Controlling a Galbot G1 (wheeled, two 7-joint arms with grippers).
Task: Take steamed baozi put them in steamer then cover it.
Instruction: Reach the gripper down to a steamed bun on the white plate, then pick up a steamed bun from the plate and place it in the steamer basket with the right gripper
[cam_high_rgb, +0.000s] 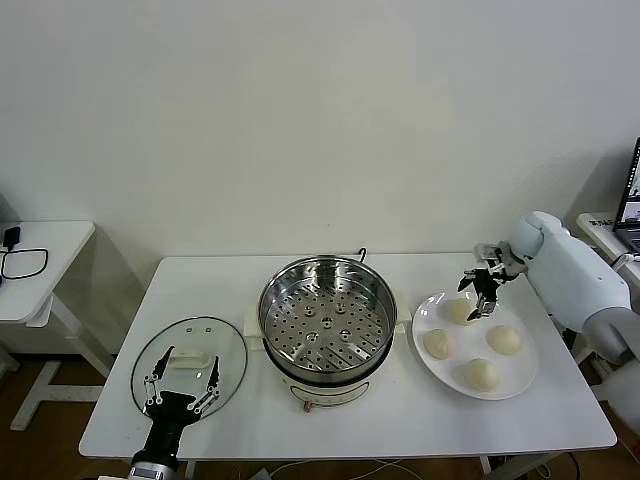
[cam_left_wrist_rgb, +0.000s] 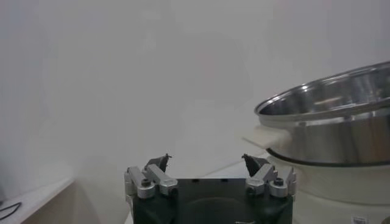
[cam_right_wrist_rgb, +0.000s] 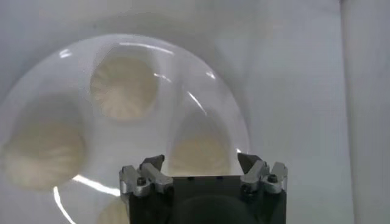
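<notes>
Head view: on the white worktop (cam_high_rgb: 400, 425) the steamer (cam_high_rgb: 327, 318) stands in the middle, its perforated tray bare. The cover (cam_high_rgb: 189, 365) lies flat to its left, with the left hand (cam_high_rgb: 181, 388) spread wide over the cover's near edge. Four steamed baozi (cam_high_rgb: 481, 374) sit on a white plate (cam_high_rgb: 430, 310) to the steamer's right; the right hand (cam_high_rgb: 481, 291) hovers spread above the rear bun.

Left wrist view: spread fingers (cam_left_wrist_rgb: 150, 179), with the steamer's rim beyond.

Right wrist view: spread fingers (cam_right_wrist_rgb: 144, 176) above the buns on the plate.
</notes>
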